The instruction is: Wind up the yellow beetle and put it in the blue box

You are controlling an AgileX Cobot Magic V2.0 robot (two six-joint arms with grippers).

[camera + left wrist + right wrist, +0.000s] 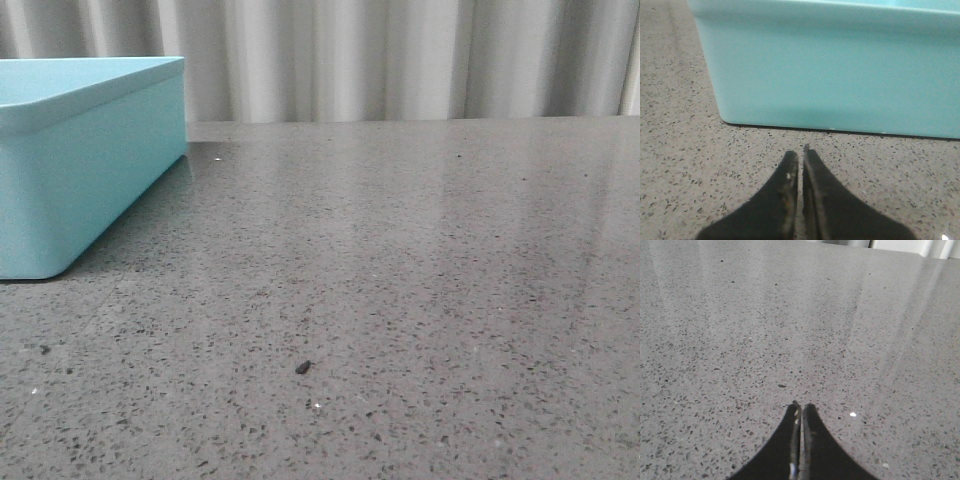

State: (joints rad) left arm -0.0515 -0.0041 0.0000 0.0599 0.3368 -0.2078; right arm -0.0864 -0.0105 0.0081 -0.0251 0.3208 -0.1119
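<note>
From where I stand, the blue box sits at about ten o'clock on the grey speckled worktop, its near rounded corner resting on the stone and its flared rim catching the light; its left part runs out of the front view. Behind the worktop hangs a pale pleated curtain. A small dark speck lies on the stone near six o'clock, well apart from the box. Neither arm shows in the front view. The yellow beetle is not to be seen in any of the three views, so I cannot tell where it is. In the left wrist view, the left pincer hangs just above the worktop with its two dark fingers pressed nearly together, only a thin slit between them and nothing held; the plain side wall of the box stands near, straight ahead of the tips, not touching them. In the right wrist view, the right pincer is likewise closed, finger against finger, empty, over bare speckled stone with a tiny white fleck just beside its tips.
</note>
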